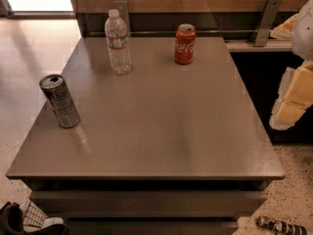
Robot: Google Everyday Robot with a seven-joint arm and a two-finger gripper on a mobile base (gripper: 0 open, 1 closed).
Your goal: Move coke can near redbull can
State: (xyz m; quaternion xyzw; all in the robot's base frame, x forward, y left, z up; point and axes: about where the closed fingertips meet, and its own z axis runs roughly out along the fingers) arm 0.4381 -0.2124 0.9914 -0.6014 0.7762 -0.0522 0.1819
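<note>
The coke can (185, 44), short and red with white script and a silver top, stands upright at the back of the grey table (161, 131), right of centre. The redbull can (59, 101), slim and dark grey-blue with a silver top, stands upright near the table's left edge. My gripper (292, 99), white with yellow parts, hangs at the right edge of the view. It is off the table's right side, far from both cans, and holds nothing that I can see.
A clear water bottle (117, 42) stands upright at the back left of the table, between the two cans. A wooden wall panel with metal brackets (266, 18) runs behind the table. Small items lie on the floor at bottom left and bottom right (281, 225).
</note>
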